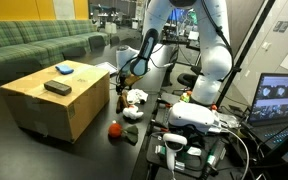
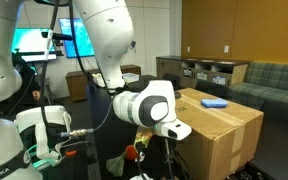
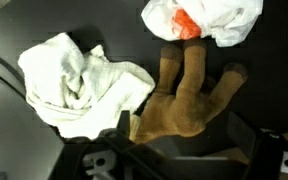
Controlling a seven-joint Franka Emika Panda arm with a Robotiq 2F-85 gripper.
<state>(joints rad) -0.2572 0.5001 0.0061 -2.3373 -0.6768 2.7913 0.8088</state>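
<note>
In the wrist view a brown, glove-shaped soft toy (image 3: 189,100) lies between my gripper's (image 3: 179,128) two fingers, its finger-like ends pointing away from me. The jaws are open on both sides of its lower part. Beyond it, on the dark surface, lie a crumpled white cloth (image 3: 79,80) at the left and a white bag with an orange patch (image 3: 199,20) at the top. In an exterior view the gripper (image 1: 122,84) hangs beside the cardboard box (image 1: 54,105), above the white cloth (image 1: 136,97). In the opposite exterior view the wrist (image 2: 149,105) hides the jaws.
The cardboard box carries a blue object (image 1: 65,68) and a black object (image 1: 57,87). A red object (image 1: 114,128) and a dark green one (image 1: 131,132) lie on the table near it. A green sofa (image 1: 34,45) stands behind. A laptop (image 1: 284,100) and cables sit by the robot base.
</note>
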